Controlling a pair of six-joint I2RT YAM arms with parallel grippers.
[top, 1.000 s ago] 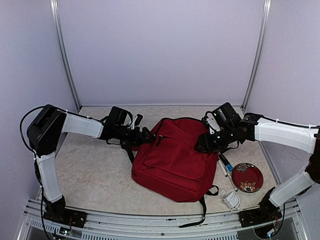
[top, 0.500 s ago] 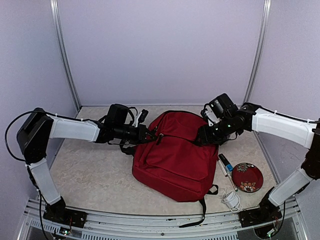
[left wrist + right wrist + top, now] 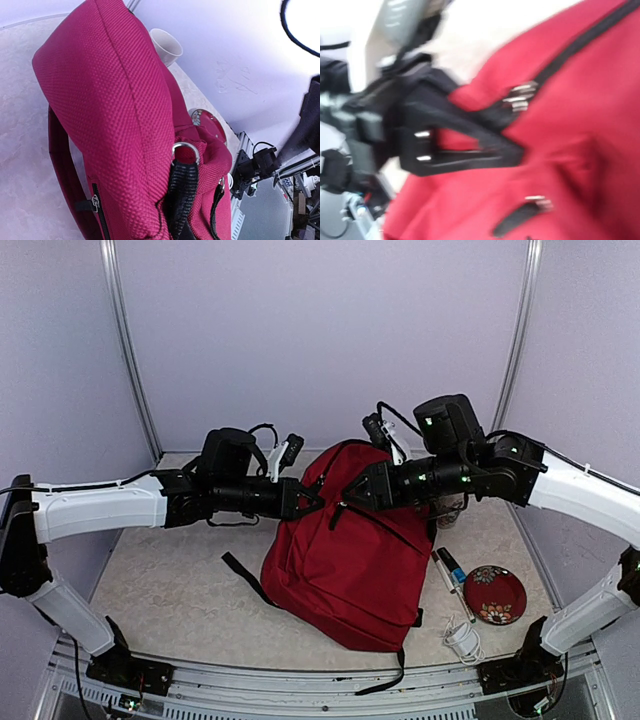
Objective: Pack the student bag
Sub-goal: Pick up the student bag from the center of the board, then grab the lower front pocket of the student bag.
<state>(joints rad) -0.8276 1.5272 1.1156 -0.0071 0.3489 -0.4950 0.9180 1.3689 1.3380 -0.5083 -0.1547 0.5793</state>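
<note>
1. Your left hand [image 3: 304, 499] reaches in from the left and is pinched fully closed on the upper left edge of the student bag [image 3: 350, 560].
2. In the left wrist view, a black webbing loop [image 3: 182, 187] hangs from a metal ring [image 3: 186, 151] on the bag. It runs down out of the bottom of the frame, so the fingertips themselves are out of sight there.
3. Your right hand [image 3: 360, 489] comes in from the right, and its tip meets the top of the bag close beside the left hand.
4. The right wrist view is badly blurred, so you cannot tell how far that hand's jaws are parted or whether they hold any fabric.
5. The bag hangs between the two hands. Its top is raised off the worktop [image 3: 170, 580], level with both hands, and its bottom end rests on the worktop near the front edge, right of centre.
6. A black strap [image 3: 245, 580] trails on the worktop left of the bag, below your left hand.
7. Right of the bag, under your right arm and clear of both hands, four things lie on the worktop:
   - a pen [image 3: 450, 566] and a blue and black marker just beside the bag's edge
   - a red patterned plate [image 3: 495, 594] farther right
   - a white coiled cable [image 3: 462, 640] nearer the front
8. A white cup [image 3: 165, 45] stands beyond the bag in the left wrist view.
</note>
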